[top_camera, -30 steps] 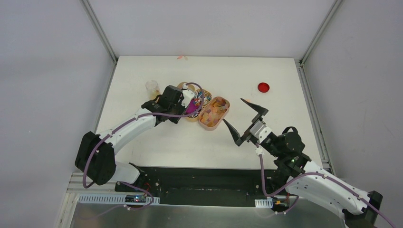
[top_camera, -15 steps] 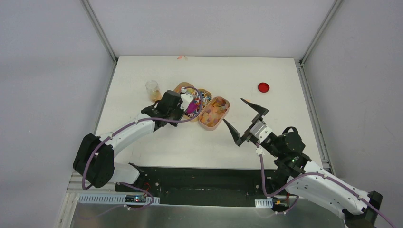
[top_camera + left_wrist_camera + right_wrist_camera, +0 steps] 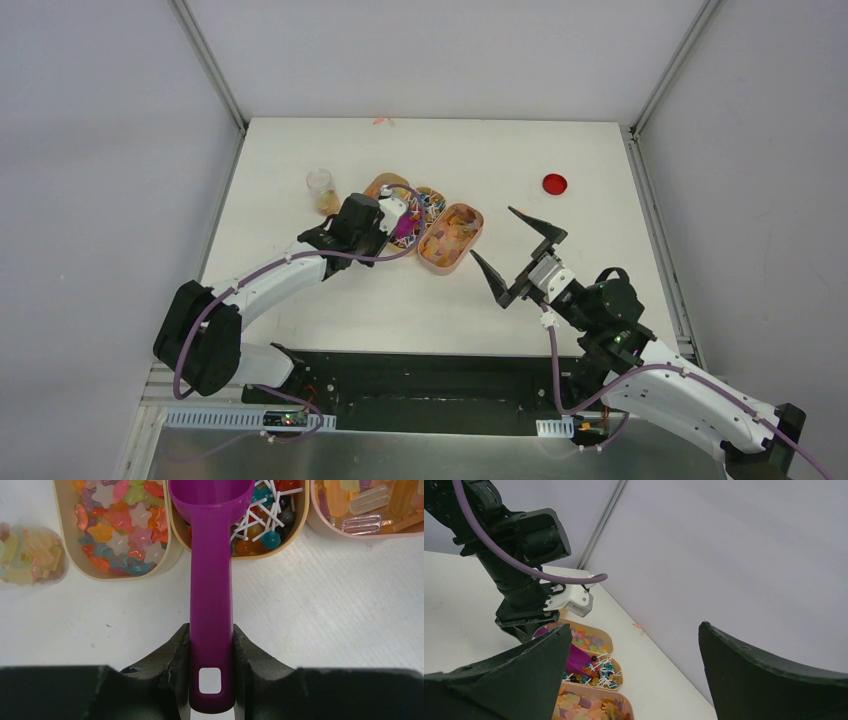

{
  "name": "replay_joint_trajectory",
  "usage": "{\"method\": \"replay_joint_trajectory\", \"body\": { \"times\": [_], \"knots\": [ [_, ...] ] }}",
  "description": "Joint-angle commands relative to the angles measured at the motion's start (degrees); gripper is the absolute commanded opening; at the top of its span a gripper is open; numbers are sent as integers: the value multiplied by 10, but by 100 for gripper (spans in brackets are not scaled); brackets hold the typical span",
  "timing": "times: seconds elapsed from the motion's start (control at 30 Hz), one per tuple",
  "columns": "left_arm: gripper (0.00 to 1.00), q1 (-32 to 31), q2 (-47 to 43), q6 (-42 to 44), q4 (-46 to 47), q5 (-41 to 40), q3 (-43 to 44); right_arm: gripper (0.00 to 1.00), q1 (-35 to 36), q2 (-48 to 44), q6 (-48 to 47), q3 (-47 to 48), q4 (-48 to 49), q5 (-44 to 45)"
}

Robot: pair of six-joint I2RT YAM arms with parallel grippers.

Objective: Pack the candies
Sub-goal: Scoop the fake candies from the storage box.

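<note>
1. White table (image 3: 500,150); grey walls (image 3: 430,50) close it in.
2. Candies (image 3: 120,530) fill the middle tray (image 3: 260,556) and the trays on both sides of it.
3. Left gripper (image 3: 211,640) pinches the scoop (image 3: 211,580), whose bowl is over the middle tray.
4. Right gripper (image 3: 491,232) is spread wide and empty, right of the middle tray.

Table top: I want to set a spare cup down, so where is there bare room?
Bare: the far strip between the trays and the back edge; the right side around the red disc; the near middle between both arms. Crowded: the cup, trays and the left gripper with its scoop cluster centre-left.
</note>
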Motion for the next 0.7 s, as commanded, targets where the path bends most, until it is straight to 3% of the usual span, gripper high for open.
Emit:
{"method": "replay_joint_trajectory", "body": {
  "times": [0.0, 0.67],
  "knots": [
    [0, -4, -2, -7, 37, 2, -4, 99, -1, -4, 9, 11, 21, 4],
    [0, -4, -55, -16, 140, -4, -70, 99, -1, 0, 10, 10, 23, 7]
  ]
}}
